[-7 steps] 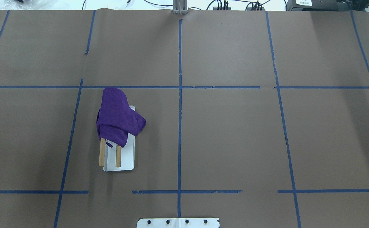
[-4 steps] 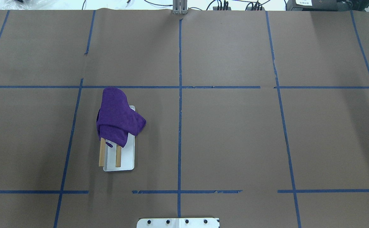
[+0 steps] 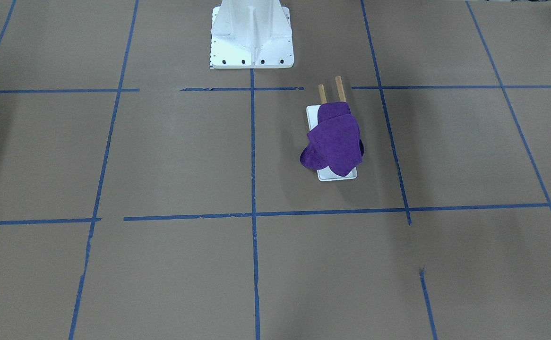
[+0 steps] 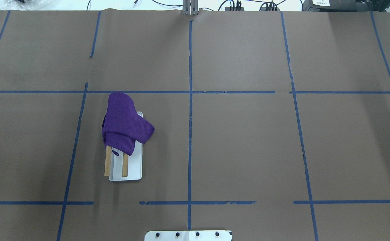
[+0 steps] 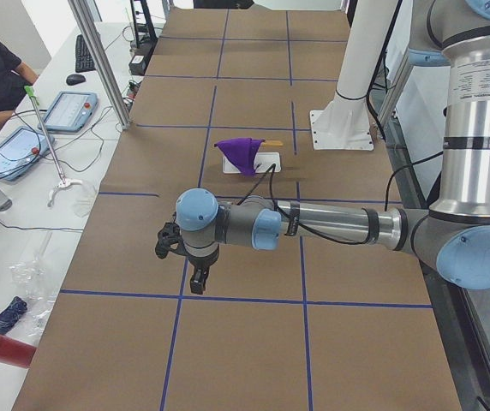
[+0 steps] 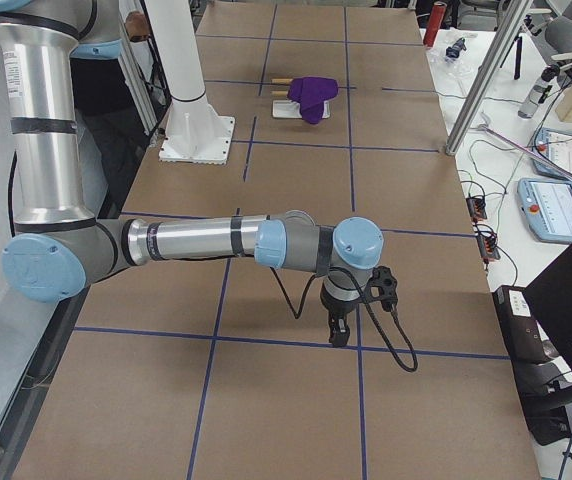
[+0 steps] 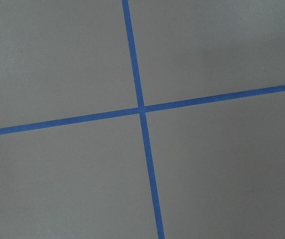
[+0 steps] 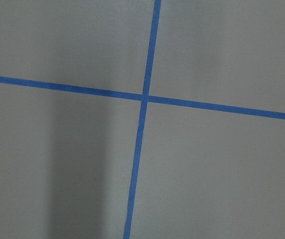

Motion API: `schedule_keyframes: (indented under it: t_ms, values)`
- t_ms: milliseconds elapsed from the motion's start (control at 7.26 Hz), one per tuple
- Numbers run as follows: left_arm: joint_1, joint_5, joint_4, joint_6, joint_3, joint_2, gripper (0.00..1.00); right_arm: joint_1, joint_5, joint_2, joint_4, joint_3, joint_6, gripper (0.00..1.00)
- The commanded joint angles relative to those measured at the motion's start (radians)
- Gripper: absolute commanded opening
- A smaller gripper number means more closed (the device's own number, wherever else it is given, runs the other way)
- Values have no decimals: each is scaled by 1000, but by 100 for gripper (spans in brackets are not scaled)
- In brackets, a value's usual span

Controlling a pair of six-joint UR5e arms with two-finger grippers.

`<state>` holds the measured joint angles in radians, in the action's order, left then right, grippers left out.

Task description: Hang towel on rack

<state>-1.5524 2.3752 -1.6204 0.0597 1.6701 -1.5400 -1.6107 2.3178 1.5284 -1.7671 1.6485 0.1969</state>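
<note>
Towel draped (image 4: 124,122) over rack (image 4: 133,164) | dowels (image 4: 125,166) run lengthwise, free ends toward pedestal (image 4: 188,235) | left, right jaws: cannot tell

Brown table (image 4: 248,150), blue tape grid (image 4: 190,134); carries rack (image 4: 134,165), white pedestal (image 3: 252,38).

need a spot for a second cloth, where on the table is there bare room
The whole square right of the centre tape line is bare paper, as is the row beyond the far cross line. The crowded spot is the left-centre square, where the rack holds the towel.
</note>
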Motion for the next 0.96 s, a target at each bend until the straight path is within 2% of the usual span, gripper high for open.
schedule_keyframes:
  t_ms: [0, 413, 826]
  values:
    - [0, -5, -19, -3, 5, 15, 100, 0, -1, 7, 0, 1, -1, 100]
    - [2, -13, 11, -6, 16, 15, 100, 0, -1, 15, 0, -1, -2, 100]
    - [8, -13, 181, -1, 94, 4, 100, 6, -1, 39, 0, -6, 1, 100]
